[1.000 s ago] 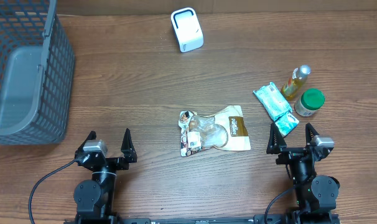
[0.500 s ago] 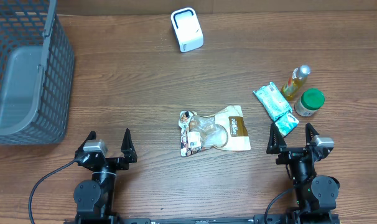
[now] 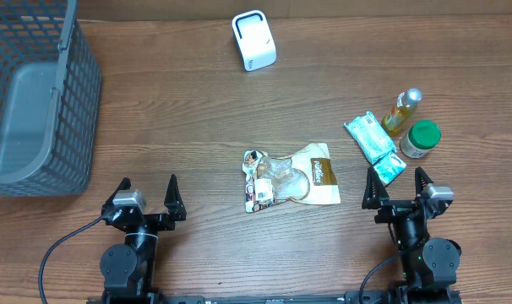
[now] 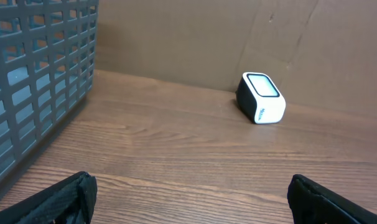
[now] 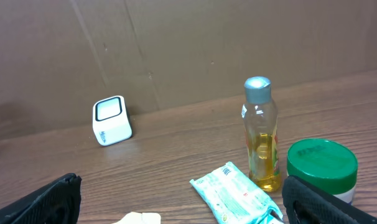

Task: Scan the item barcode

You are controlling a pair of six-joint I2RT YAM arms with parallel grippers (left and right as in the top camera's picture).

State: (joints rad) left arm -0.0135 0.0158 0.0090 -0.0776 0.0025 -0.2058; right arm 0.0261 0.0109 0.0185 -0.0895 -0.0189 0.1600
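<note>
Overhead view: the clear-windowed snack pouch (image 3: 290, 177) is found at mid-frame, flat on the wooden table (image 3: 197, 110), apart from everything else. Its long axis runs left to right across the frame, slightly tilted, printed end to the left. It is judged to be the item to scan, though that cannot be confirmed.

The right gripper (image 3: 395, 173) sits at lower right, jaws spread wide, nothing held. The pouch lies to the left of it and a little above, near. The left gripper (image 3: 148, 180) sits at lower left, also spread wide and empty, with the pouch to the right of it and well apart. The right arm is judged nearer, so the pick is best approached from the pouch's right short edge.

The barcode scanner (image 3: 254, 40) stands at top centre, well above the pouch in the frame, so a carry up-frame is called for.

A wipes packet (image 3: 374, 145), an oil bottle (image 3: 402, 111) and a green-lidded jar (image 3: 421, 139) are clustered just beside the right gripper, the packet's lower end between its fingers. A grey basket (image 3: 78, 101) is at upper left.
</note>
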